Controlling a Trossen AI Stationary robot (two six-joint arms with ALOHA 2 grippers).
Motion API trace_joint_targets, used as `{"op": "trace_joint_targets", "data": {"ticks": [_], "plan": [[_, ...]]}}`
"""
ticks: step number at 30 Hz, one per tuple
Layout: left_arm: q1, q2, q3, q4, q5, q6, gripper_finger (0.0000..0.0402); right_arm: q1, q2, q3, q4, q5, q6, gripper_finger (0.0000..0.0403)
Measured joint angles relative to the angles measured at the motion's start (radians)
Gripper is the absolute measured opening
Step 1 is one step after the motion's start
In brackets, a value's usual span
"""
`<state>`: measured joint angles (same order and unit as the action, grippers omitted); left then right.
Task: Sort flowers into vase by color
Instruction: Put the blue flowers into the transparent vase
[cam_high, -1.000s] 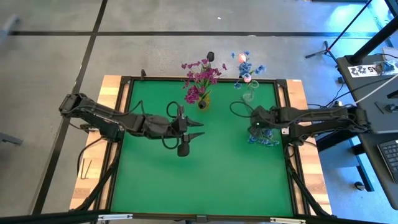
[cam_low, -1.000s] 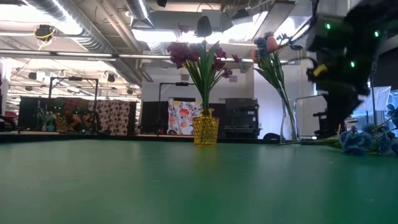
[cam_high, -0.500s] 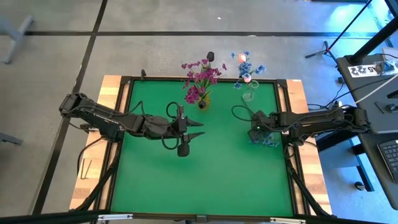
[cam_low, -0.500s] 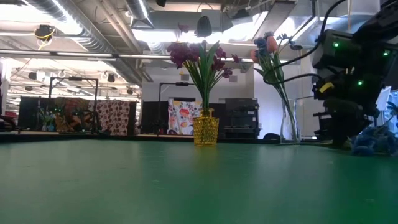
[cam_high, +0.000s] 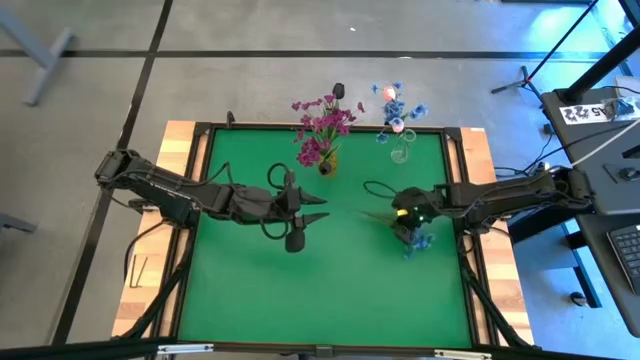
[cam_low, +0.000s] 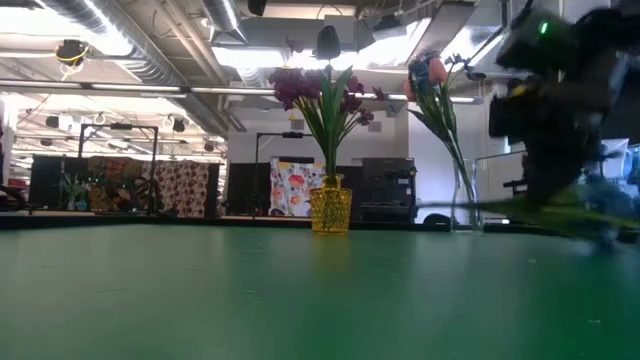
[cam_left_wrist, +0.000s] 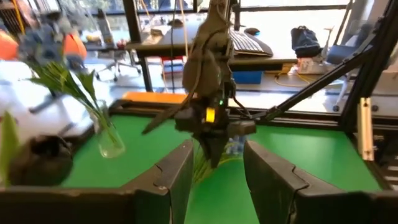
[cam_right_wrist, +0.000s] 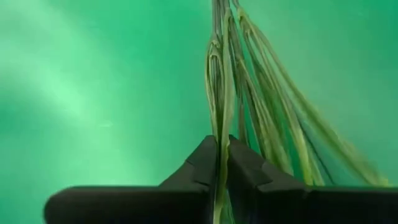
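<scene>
My right gripper (cam_high: 405, 216) is shut on a blue small-bloom spray (cam_high: 418, 240) over the right half of the green table. The spray's green stems (cam_right_wrist: 231, 81) run ahead of the fingers in the right wrist view. A yellow vase (cam_high: 326, 166) with magenta sprays (cam_high: 322, 126) stands at the far edge. Right of it stands a glass vase (cam_high: 400, 155) holding blue sprays and pale tulips (cam_high: 392, 108). My left gripper (cam_high: 318, 208) is open and empty near the table's middle, and its fingers (cam_left_wrist: 180, 177) point toward the right arm. My right gripper pinches the bundle of thin green stems and leaves (cam_right_wrist: 219, 146) between its two fingers, which come from above and lie across the spray. The spray lies roughly level just above the table (cam_low: 560, 214). Its blooms point near-right and its stem end (cam_high: 374, 213) points left.
The two vases (cam_low: 331, 210) (cam_low: 462, 205) stand close together at the far edge, their flowers reaching high. The table's black frame (cam_high: 462, 190) and wooden side boards border the mat. Open green mat (cam_high: 330, 290) lies toward the near edge.
My right gripper has come down over the blue spray near the table's right edge, then risen and gone a little toward the left. The spray has come with it off the mat, its stem end now sticking out to the left.
</scene>
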<state>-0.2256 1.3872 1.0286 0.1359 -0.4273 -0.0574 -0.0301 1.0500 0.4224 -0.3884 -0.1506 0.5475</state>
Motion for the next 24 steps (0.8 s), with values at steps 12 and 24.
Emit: {"op": "trace_joint_targets", "data": {"ticks": [12,24], "plan": [[0.005,0.0,0.0,-0.136,0.233,-0.324,0.0137,0.352,0.001,0.271,-0.048,0.327,-0.163,0.0005],[0.013,0.0,0.0,-0.13,0.344,-0.409,0.0137,0.548,0.189,0.466,-0.152,0.688,-0.428,0.0011]]}}
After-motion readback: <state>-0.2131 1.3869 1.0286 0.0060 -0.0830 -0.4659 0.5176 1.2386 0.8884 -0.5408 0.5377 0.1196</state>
